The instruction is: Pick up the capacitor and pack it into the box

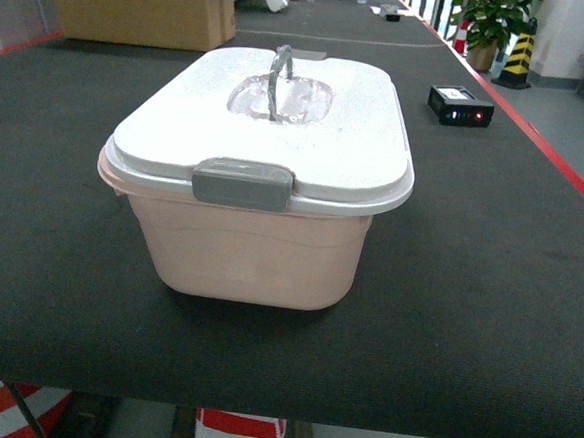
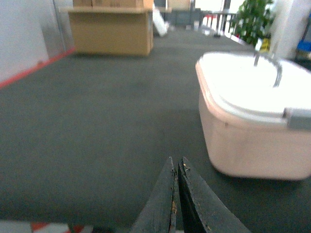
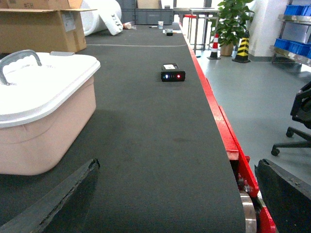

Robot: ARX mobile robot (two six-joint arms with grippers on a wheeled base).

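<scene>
The box (image 1: 250, 251), a pale pink tub, stands in the middle of the dark belt. Its white lid (image 1: 358, 133) is on, the grey handle (image 1: 279, 73) is upright and the grey latch (image 1: 242, 183) faces me. No capacitor shows in any view. Neither gripper appears in the head view. In the left wrist view my left gripper (image 2: 176, 159) is shut with nothing between its fingers, low over the belt, and the box (image 2: 252, 141) sits to its right. My right gripper (image 3: 177, 165) is wide open and holds nothing, with the box (image 3: 43, 131) to its left.
A small black device (image 1: 460, 104) with lit red dots lies on the belt right of the box, also seen as the device (image 3: 172, 74) ahead of the right gripper. A brown carton (image 1: 137, 3) stands far left. The belt's red edge (image 3: 218, 121) runs along the right.
</scene>
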